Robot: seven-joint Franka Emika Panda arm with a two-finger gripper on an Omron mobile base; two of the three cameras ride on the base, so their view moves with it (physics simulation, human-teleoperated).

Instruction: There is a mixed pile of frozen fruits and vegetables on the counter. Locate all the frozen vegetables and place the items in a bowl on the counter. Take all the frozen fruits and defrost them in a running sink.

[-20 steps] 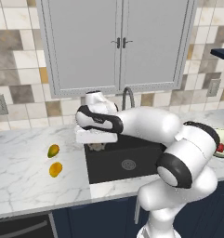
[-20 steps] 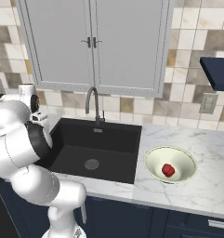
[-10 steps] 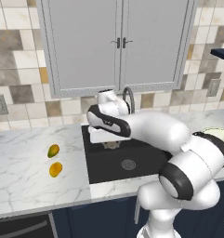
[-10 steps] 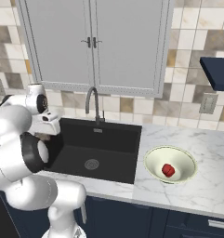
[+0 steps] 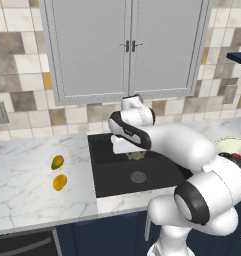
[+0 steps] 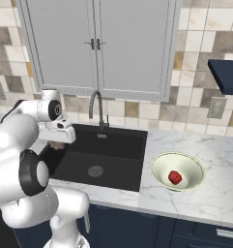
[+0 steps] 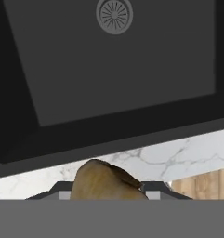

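The gripper (image 5: 136, 156) is clutching the grey-brown mushroom (image 7: 108, 181) above the sink (image 5: 112, 170). At nine o'clock, two mangoes (image 5: 57, 162) are lying on the counter (image 5: 27, 185); at three o'clock, the bowl (image 6: 177, 170) is cradling the red vegetable (image 6: 174, 177).

A kitchen wall of beige, grey and brown tiles (image 5: 22, 65) behind a pale grey two-door wall cabinet (image 5: 127, 47) with small dark handles, an outlet plate (image 6: 217, 107) on the tiles, a wood-toned floor (image 7: 201, 183) below
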